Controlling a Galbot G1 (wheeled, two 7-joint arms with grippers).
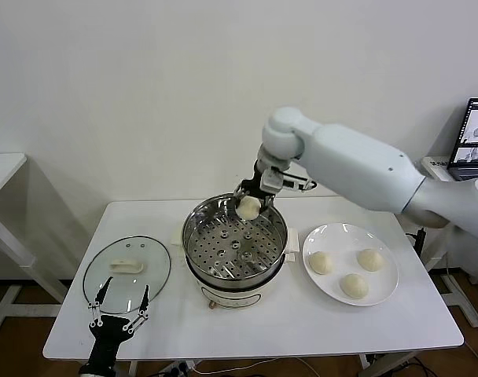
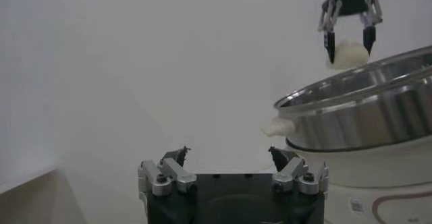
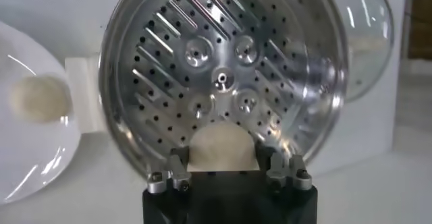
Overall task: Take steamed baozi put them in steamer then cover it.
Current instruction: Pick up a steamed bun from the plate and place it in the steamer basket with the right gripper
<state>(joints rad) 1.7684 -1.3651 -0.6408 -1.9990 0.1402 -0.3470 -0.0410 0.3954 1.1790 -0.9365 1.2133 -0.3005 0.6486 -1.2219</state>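
A bun [image 1: 248, 206] hangs pinched in the right gripper [image 1: 250, 199], over the far rim of the steamer [image 1: 223, 267] and above the perforated floor. The fingers close on either side of it, so the claw is wide and loaded, not empty. From the right wrist view the bun [image 3: 221, 148] sits between the jaws with the steamer's floor [image 3: 223, 77] spread out straight beyond it, so the drop lies directly below the claw, a little toward the pot's far side and not its centre. That is what the coming move turns on, as I judge it: straight down, then release. The bun is round, so it has no long axis to line up.

The pot is otherwise empty. Three more buns [image 1: 354, 271] wait on the plate [image 1: 384, 294] just beside the steamer on the robot's right, well apart from one another. The right arm is plainly the nearer one to them.

The glass lid [image 1: 127, 273] lies flat on the table [image 1: 286, 326] to the steamer's left. The left gripper [image 1: 118, 307] hovers at the lid's near edge, fingers spread wide and holding nothing; it is the nearer hand for the lid. In its wrist view the open claw [image 2: 230, 158] faces the blank wall.
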